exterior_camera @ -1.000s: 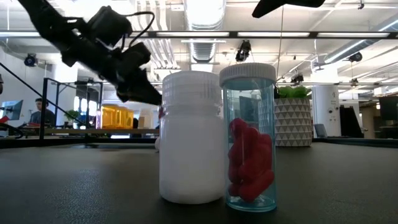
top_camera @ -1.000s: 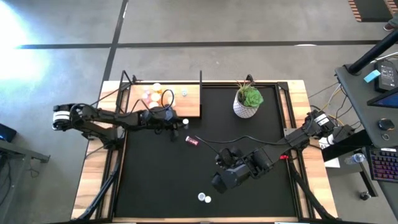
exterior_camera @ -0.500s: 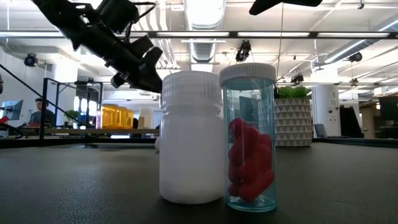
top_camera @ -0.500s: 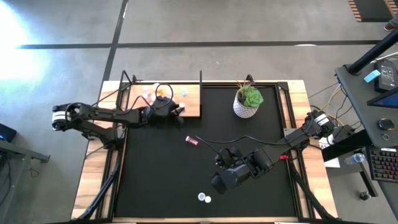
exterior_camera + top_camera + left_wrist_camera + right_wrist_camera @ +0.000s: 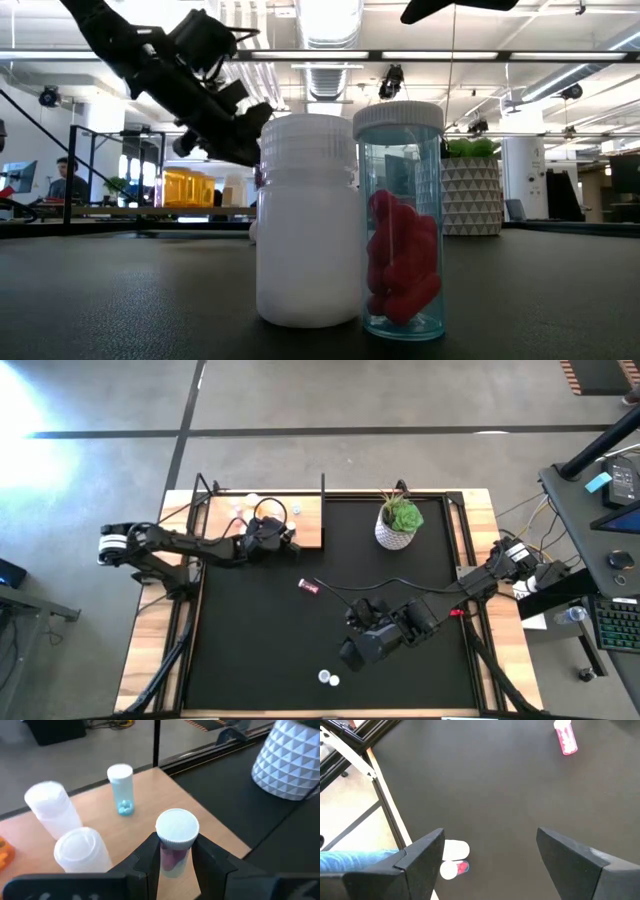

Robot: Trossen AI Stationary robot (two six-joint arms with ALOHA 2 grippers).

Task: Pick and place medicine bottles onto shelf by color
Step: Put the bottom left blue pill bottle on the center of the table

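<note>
My left gripper (image 5: 290, 535) hangs over the right part of the light wooden shelf (image 5: 305, 530), shut on a clear medicine bottle (image 5: 176, 832) with a white cap and magenta contents. On the shelf stand a pale blue bottle (image 5: 121, 787), two white bottles (image 5: 47, 807) and an orange one (image 5: 2, 852) at the picture's edge. A pink bottle (image 5: 308, 587) lies on its side on the black mat. A white bottle (image 5: 305, 220) and a clear red-filled one (image 5: 400, 220) stand at the near edge. My right gripper (image 5: 360, 650) hangs open above the mat, over nothing. My left gripper pinches the magenta bottle's body just below the cap (image 5: 172, 857) between its two fingers (image 5: 150, 857). The fingers come from the table's left, slanting down. The bottle stands cap up over the shelf; the fingers hide its bottom, so I cannot tell whether it rests there.
A green plant in a white faceted pot (image 5: 398, 520) stands on the mat right of the shelf. Thin black posts (image 5: 322, 490) rise at the shelf's far side. Black mat (image 5: 260, 640) lies between the two arms.
My left gripper has carried the magenta bottle from above the mat toward the table's far edge, onto the shelf's right part. Its wrist has rolled and tipped on the way. The gripper has stayed shut on the bottle.
</note>
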